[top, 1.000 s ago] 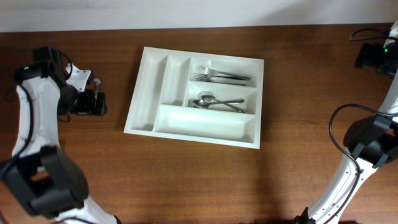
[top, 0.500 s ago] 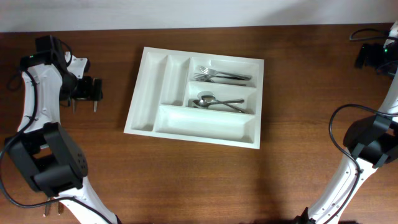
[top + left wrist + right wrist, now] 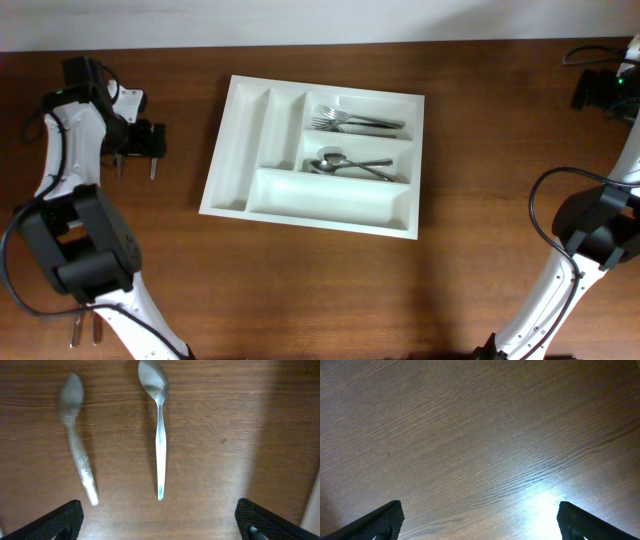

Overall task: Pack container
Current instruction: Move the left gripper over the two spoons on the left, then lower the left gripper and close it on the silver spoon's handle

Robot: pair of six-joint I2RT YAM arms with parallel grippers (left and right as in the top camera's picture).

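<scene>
Hovering over 2 loose spoons (image 3: pixel 159 445) that lie side by side on the wooden table (image 3: pixel 225 435), the left gripper (image 3: pixel 160 519) holds nothing, its fingers spread wide, probably so it can drop around 1 of them. The white container (image 3: pixel 330 197) sits mid-table, well apart from those spoons, with forks (image 3: pixel 355 122) in 1 compartment and packed spoons (image 3: pixel 350 165) in the next, sorted by kind. The right gripper (image 3: pixel 480 520), fingers also wide and empty, hangs over bare wood at the far side, apparently keeping clear.
</scene>
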